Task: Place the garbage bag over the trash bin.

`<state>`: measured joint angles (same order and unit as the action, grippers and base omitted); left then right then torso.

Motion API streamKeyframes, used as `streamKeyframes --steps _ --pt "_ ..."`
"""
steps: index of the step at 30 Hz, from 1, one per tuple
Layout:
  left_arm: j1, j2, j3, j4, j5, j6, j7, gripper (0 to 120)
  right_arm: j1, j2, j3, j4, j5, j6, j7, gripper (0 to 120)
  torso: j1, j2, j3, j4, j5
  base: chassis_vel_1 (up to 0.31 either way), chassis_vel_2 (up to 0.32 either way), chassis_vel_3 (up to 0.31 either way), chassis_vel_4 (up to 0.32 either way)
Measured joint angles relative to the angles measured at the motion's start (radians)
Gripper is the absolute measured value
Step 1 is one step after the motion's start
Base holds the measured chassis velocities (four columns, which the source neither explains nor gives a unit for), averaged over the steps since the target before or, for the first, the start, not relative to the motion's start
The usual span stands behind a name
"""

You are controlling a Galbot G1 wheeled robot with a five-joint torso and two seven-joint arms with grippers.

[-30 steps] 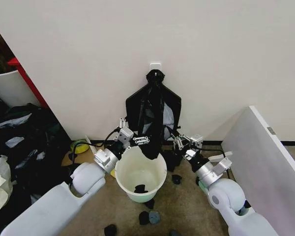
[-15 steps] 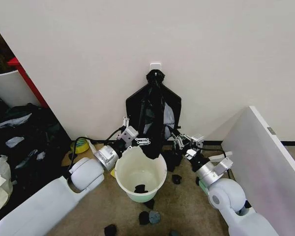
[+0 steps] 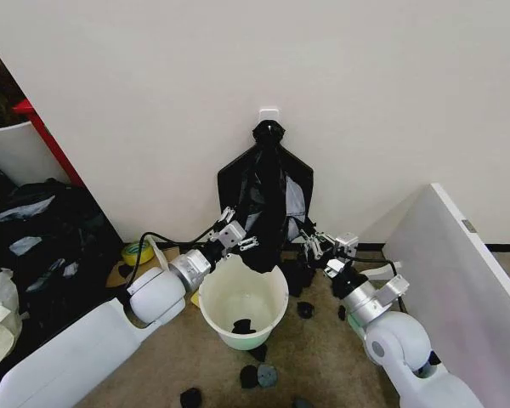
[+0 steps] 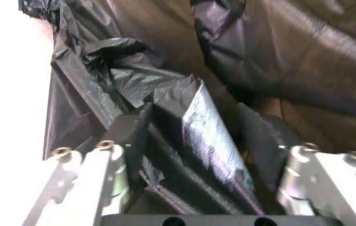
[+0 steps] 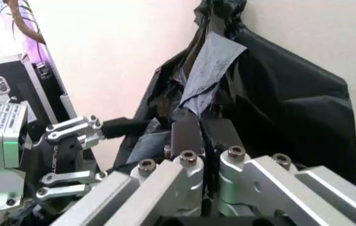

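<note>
Left hand [image 3: 245, 241]: being closed against the hanging black plastic, a fold lying between its fingers [image 4: 131, 136], just above the bin's far rim.
Right hand [image 3: 316, 246]: being kept clenched on a strip of bag [image 5: 206, 61], just right of the bin.
Bag [image 3: 268, 200]: being left hanging on the wall from a hook, lower tip dipping into the bin beside the left hand.
Bin [image 3: 243, 306]: being left standing on the floor below both hands, uncovered.
</note>
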<state>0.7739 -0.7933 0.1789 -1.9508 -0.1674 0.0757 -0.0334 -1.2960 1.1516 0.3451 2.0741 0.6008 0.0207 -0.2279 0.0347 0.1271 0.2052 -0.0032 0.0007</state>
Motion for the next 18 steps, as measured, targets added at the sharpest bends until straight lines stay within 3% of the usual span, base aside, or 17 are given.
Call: streamKeyframes --steps 12,18 --pt "0.006 0.0 -0.012 0.004 -0.027 0.007 -0.001 7 -0.009 -0.005 0.011 0.009 0.004 0.0 0.001 0 0.0 0.0 0.0 0.0 0.0 0.0 0.0 0.0 0.0" --pt "0.022 -0.017 -0.028 0.003 -0.098 -0.024 -0.032 0 -0.02 -0.007 0.013 0.021 0.007 0.0 0.005 0 0.0 0.0 0.0 -0.0001 0.0001 0.0 0.0 0.0 0.0"
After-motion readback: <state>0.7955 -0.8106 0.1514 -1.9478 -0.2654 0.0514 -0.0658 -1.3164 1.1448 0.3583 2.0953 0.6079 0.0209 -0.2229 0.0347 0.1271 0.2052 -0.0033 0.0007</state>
